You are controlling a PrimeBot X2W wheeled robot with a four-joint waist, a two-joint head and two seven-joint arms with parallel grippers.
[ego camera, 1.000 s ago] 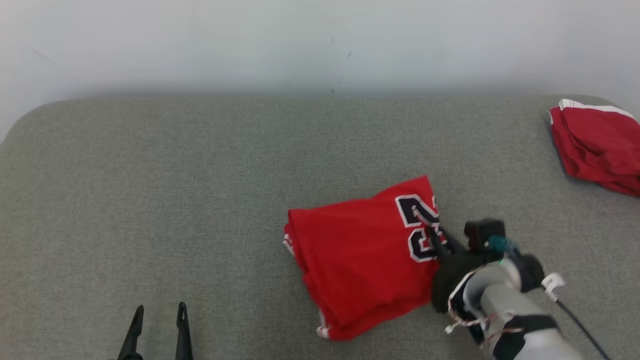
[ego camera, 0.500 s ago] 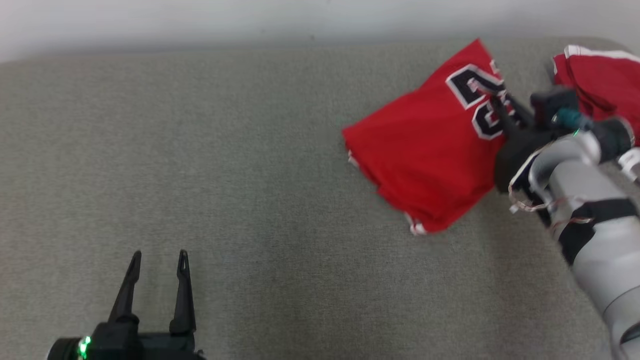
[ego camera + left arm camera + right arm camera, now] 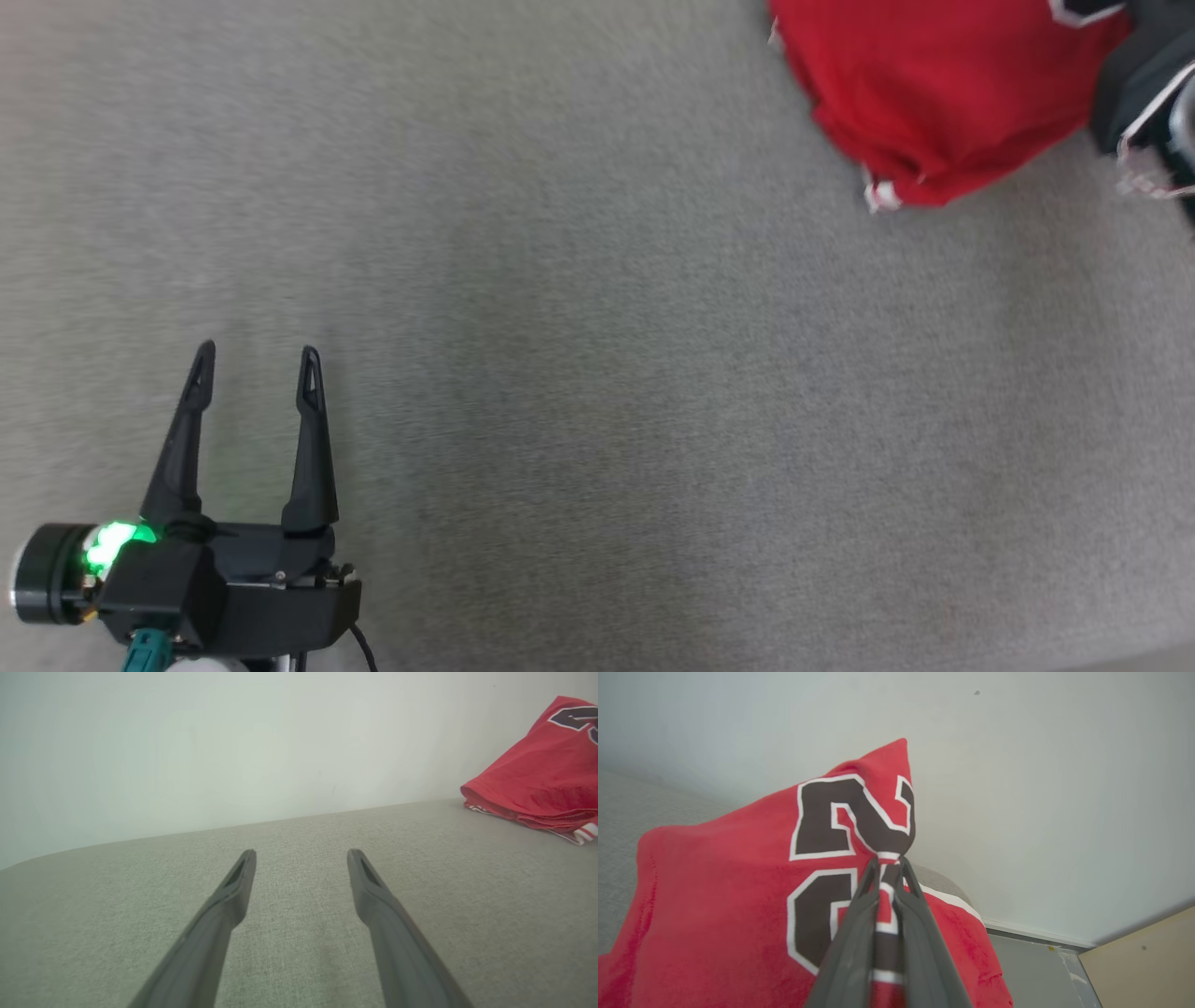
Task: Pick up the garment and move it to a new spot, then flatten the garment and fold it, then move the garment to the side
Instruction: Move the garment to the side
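**First:** Garment (image 3: 934, 93), where's it lying?
**Second:** Folded at the far right of the grey worktop (image 3: 597, 392). The right gripper (image 3: 888, 861) has its fingers pinching the red cloth at the dark number (image 3: 850, 816), and one corner is pulled up.
**First:** And the left gripper (image 3: 256, 366)?
**Second:** Well apart from it, near the front left, fingers spread wide.

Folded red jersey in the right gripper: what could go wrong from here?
The right gripper jaws pinch only a small bunch of the folded red fabric jersey, so it might slip or its folds sag open. The left gripper, open over the grey cloth surface, is too far to support it.
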